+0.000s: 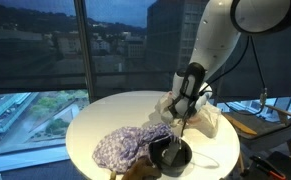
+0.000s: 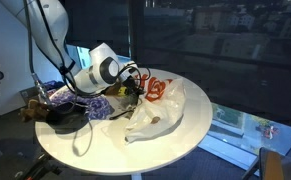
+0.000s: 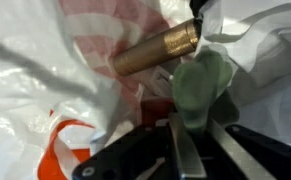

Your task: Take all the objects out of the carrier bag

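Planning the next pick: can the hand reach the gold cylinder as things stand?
Not as things stand: the gold cylinder lies uncovered on the carrier bag ahead of the hand, but the gripper is already closed on a pale green object.

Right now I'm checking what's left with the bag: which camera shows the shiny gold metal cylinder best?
The wrist view: the shiny gold metal cylinder lies close and sharp on the white plastic carrier bag with orange print. In both exterior views the bag shows, but the cylinder cannot be picked out.
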### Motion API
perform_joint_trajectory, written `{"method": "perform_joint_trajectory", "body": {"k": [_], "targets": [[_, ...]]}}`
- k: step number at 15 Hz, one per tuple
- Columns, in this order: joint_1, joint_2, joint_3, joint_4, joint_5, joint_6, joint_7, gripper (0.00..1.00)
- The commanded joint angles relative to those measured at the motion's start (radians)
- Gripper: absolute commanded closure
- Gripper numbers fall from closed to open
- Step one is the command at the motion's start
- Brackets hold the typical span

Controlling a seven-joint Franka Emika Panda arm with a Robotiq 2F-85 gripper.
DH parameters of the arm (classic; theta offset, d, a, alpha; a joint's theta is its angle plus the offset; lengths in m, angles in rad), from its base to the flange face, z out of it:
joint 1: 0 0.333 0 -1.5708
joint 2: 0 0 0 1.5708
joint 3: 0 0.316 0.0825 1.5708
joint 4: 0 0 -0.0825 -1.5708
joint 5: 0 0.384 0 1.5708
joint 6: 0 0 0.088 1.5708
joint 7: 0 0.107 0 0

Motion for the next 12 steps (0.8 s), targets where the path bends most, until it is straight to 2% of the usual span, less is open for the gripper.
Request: {"method": "perform_joint_trajectory", "body": {"k": [1, 3, 5, 9, 10, 12], "targets": [[0.075, -0.085, -0.053, -0.048, 0.022, -0.114, -0.036, 0.88], [0.08, -0.156, -0.043, -0.066, -0.012, -0.214, -0.043, 0.89], [0.12, -0.205, -0.074, -0.077, -0.057, -0.305, -0.013, 0.9], [0.158, -0.345, -0.095, -0.098, -0.211, -0.504, 0.042, 0.92], [0.151, -0.388, -0.078, -0.1, -0.259, -0.577, 0.046, 0.91], [0.089, -0.511, 0.022, -0.13, -0.325, -0.695, -0.008, 0.91]]}}
